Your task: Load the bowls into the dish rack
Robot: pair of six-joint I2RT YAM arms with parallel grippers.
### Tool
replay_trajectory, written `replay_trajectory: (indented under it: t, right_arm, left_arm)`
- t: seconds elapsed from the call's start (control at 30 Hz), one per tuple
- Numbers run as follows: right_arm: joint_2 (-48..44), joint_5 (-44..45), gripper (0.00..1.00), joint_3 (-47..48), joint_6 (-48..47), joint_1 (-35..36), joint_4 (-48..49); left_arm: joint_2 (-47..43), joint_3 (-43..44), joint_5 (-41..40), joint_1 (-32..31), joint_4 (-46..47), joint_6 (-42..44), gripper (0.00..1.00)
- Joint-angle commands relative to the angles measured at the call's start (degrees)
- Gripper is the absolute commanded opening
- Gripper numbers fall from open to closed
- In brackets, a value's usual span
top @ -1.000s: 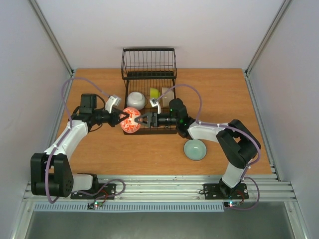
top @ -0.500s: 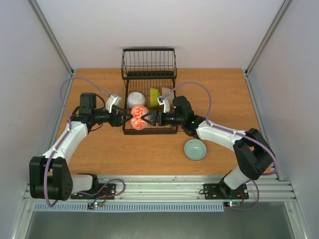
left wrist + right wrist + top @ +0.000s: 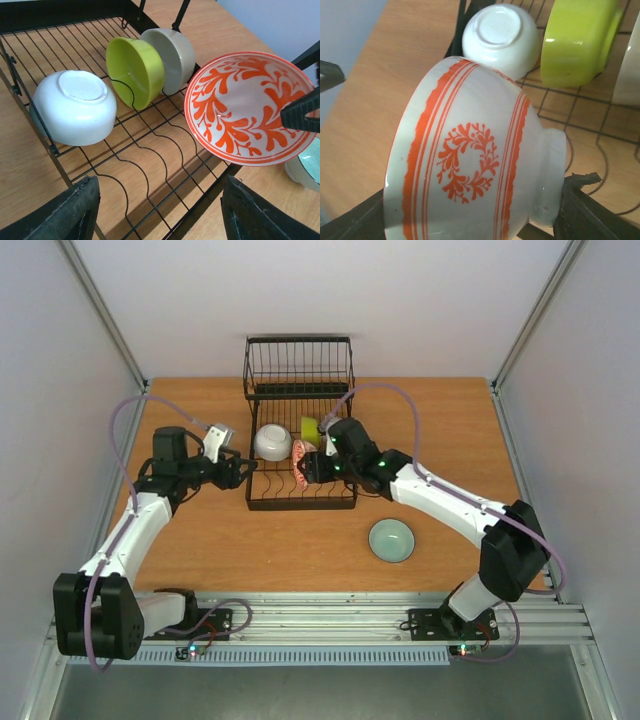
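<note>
My right pincer (image 3: 304,464) is clamped on the red-patterned bowl (image 3: 300,453), a finger on either side. It holds the bowl on its side over the prong rows of the dish rack (image 3: 300,502), at the centre of the overhead view. Whether the bowl touches the wires I cannot tell. My left pincer (image 3: 240,472) hangs just left of the rack, fingers spread wide apart with nothing between them, pointing toward the rack.

In the rack, the white bowl (image 3: 272,442) lies tipped over at the left side, its foot turned up. The yellow-green bowl (image 3: 311,428) stands on edge between prongs to its right. The cream bowl (image 3: 336,427) is just beside that one, partly hidden by my right arm. The pale teal bowl (image 3: 391,539) sits upright on the desk (image 3: 200,550), lower right of the rack and well apart from it.

The desk is warm orange-brown wood with a fine grain and fills the middle of the overhead frame. The rack stands at its far middle, its taller basket section (image 3: 298,365) toward the top of the frame, near the back wall. Plain pale walls (image 3: 400,300) close in the back and both sides. Metal posts (image 3: 100,315) run diagonally through the upper corners. A ribbed metal rail (image 3: 350,615) crosses the bottom, with my arm bases bolted on it.
</note>
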Motion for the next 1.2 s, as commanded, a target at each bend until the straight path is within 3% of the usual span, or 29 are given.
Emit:
replay_trajectory:
  t: [0.0, 0.43, 0.77, 1.17]
  right_arm:
    - [3.9, 20.1, 0.01, 10.4, -6.6, 6.4, -13.7]
    - [14.7, 46.3, 0.01, 26.7, -7.1, 13.7, -35.0]
    - [22.6, 51.2, 0.01, 34.1, -6.0, 14.2, -44.1]
    - [27.7, 52.5, 0.01, 35.4, -2.8, 14.1, -48.5]
  left_arm:
    - [0.7, 0.1, -2.7, 0.4, 3.1, -0.8, 0.67]
    - [3.6, 1.2, -1.7, 0.3, 2.5, -0.8, 0.67]
    - [3.9, 1.2, -0.7, 0.4, 2.5, -0.5, 0.67]
    - [3.8, 1.2, 0.2, 0.3, 2.3, -0.4, 0.67]
